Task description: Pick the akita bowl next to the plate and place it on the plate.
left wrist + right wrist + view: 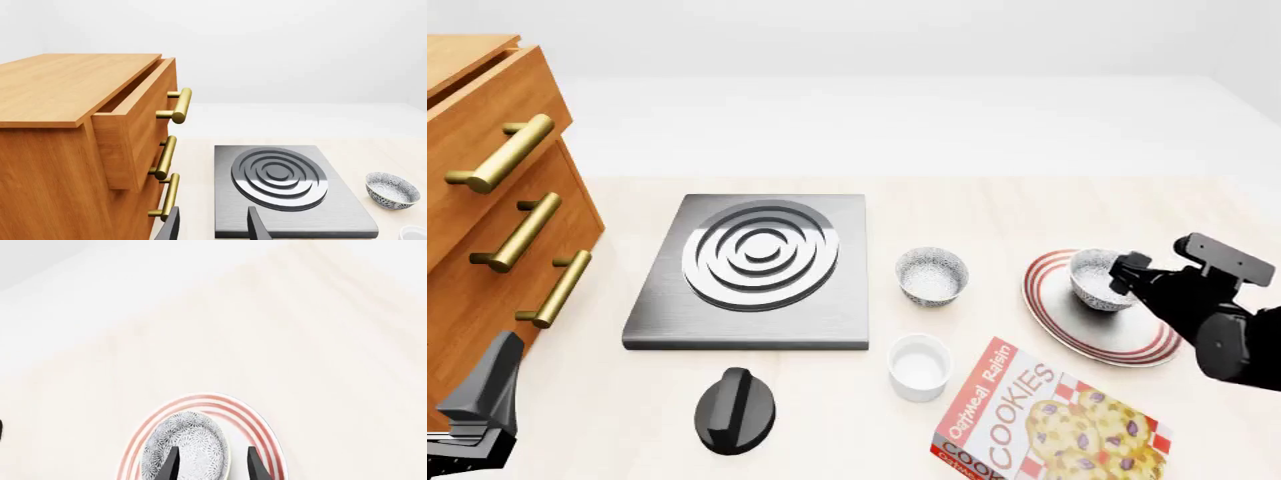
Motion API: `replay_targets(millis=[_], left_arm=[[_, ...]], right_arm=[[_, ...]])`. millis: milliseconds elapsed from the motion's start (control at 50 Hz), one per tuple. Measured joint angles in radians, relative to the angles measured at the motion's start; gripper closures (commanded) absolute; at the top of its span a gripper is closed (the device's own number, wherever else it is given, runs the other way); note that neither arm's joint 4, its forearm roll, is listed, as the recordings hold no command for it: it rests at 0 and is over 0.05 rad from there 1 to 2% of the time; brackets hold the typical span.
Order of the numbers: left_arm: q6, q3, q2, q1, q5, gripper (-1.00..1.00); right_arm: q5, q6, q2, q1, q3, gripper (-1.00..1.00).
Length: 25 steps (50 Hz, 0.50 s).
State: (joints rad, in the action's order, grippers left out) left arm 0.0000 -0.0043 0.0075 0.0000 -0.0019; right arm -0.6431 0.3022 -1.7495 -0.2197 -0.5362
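An akita bowl, speckled grey outside and white inside, rests on the back part of the red-ringed plate. My right gripper hangs over the bowl's near rim and is open. In the right wrist view one finger is over the inside of the bowl and the other outside it, over the plate, with a gap to the rim. My left gripper is open and empty, low at the table's near left corner.
A second speckled bowl stands between the stove burner and the plate. Nearer me are a white ramekin, a black knob and a cookies box. A wooden drawer cabinet, its top drawer ajar, fills the left side.
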Motion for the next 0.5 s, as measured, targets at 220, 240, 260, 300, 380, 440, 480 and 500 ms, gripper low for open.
replay_targets(millis=[220,240,260,300,380,440,480,500], left_arm=[[0.000,0.000,0.000,0.000,0.000,-1.00],[0.000,0.000,0.000,0.000,0.000,-1.00],[0.000,0.000,0.000,0.000,0.000,-1.00],[0.000,0.000,0.000,0.000,0.000,-1.00],[0.000,0.000,0.000,0.000,0.000,-1.00],[0.000,0.000,0.000,0.000,0.000,-1.00],[0.000,0.000,0.000,0.000,0.000,-1.00],[0.000,0.000,0.000,0.000,0.000,-1.00]], right_arm=[[0.075,0.041,0.145,0.003,0.011,-1.00],[0.082,0.044,0.163,0.005,0.014,-1.00],[0.090,0.047,0.183,0.006,0.018,-1.00],[0.105,0.053,0.223,0.010,0.025,-1.00],[0.138,0.063,0.311,0.017,0.041,-1.00],[0.163,0.067,0.380,0.022,0.052,-1.00],[0.180,0.068,0.426,0.024,0.060,-1.00],[0.188,0.067,0.450,0.025,0.064,-1.00]])
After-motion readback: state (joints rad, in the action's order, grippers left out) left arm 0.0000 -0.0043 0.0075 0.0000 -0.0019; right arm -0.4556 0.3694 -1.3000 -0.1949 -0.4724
